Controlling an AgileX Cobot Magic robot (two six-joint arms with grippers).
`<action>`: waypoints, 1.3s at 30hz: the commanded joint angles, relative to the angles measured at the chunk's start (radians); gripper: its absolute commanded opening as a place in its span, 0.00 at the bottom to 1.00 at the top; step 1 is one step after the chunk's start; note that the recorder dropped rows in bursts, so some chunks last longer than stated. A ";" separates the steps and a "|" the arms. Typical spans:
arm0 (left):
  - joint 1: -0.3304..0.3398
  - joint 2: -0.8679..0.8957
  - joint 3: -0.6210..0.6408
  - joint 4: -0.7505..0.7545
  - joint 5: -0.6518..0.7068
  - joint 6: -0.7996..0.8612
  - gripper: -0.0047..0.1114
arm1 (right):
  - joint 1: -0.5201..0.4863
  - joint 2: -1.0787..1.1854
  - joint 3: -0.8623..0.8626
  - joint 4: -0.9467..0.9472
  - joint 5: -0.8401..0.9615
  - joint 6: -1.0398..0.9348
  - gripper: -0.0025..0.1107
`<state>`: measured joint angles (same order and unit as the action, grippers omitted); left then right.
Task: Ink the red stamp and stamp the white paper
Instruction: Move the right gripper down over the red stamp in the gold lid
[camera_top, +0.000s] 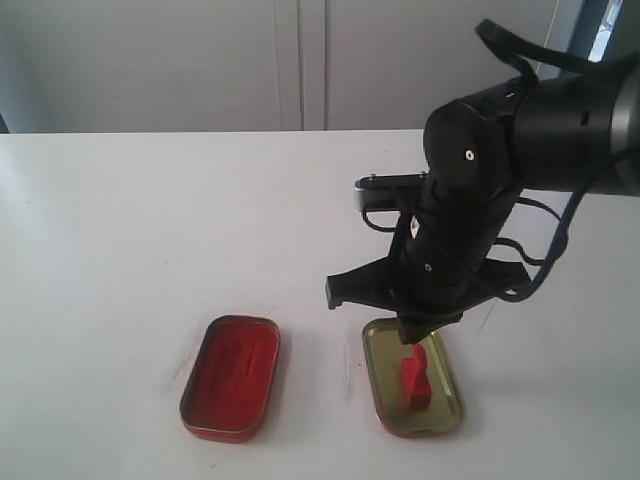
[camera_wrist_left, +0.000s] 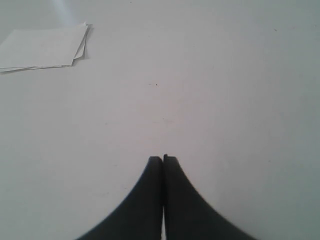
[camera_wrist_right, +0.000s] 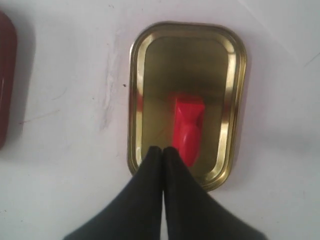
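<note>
Right end effector (camera_wrist_right: 163, 149) hangs closed above the red stamp (camera_wrist_right: 188, 126).

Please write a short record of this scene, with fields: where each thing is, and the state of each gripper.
stamp: red, lies inside the gold lid
ink tin: open, red inside, beside the lid, apart from it
paper: white sheets on the table, no print visible
right gripper: shut, empty, above the lid, next to the stamp
left gripper: shut, empty, over bare table
</note>
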<state>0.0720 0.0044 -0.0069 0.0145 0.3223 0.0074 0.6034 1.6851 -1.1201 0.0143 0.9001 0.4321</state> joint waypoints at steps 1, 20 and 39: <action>-0.007 -0.004 0.007 -0.002 0.010 0.000 0.04 | 0.003 0.003 -0.006 -0.034 0.022 0.050 0.02; -0.007 -0.004 0.007 -0.002 0.010 0.000 0.04 | -0.008 0.041 -0.006 -0.059 0.022 0.147 0.29; -0.007 -0.004 0.007 -0.002 0.010 0.000 0.04 | -0.036 0.110 -0.006 -0.008 0.011 0.128 0.29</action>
<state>0.0720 0.0044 -0.0069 0.0145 0.3223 0.0074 0.5750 1.7872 -1.1220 0.0000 0.9128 0.5723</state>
